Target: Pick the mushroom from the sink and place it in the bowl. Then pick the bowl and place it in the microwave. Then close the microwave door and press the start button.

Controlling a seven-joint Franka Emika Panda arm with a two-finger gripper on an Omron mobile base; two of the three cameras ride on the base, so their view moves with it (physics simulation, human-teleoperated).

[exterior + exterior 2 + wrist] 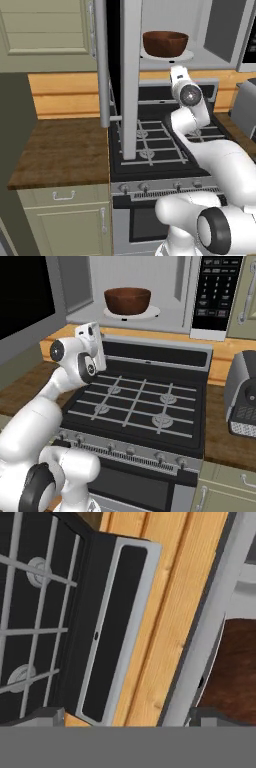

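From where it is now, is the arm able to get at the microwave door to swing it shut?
Probably yes. The microwave door stands wide open over the stove, edge-on left of the arm. The end effector is open and empty below the bowl, with nothing between it and the door.

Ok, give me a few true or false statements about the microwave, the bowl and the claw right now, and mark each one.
1. The bowl sits on the turntable plate inside the microwave. True.
2. The microwave door is shut. False: it stands open.
3. The claw grips the bowl. False: it is open and holds nothing.
4. A stove lies below the microwave. True.
5. The bowl rests on a stove burner. False: it is in the microwave.
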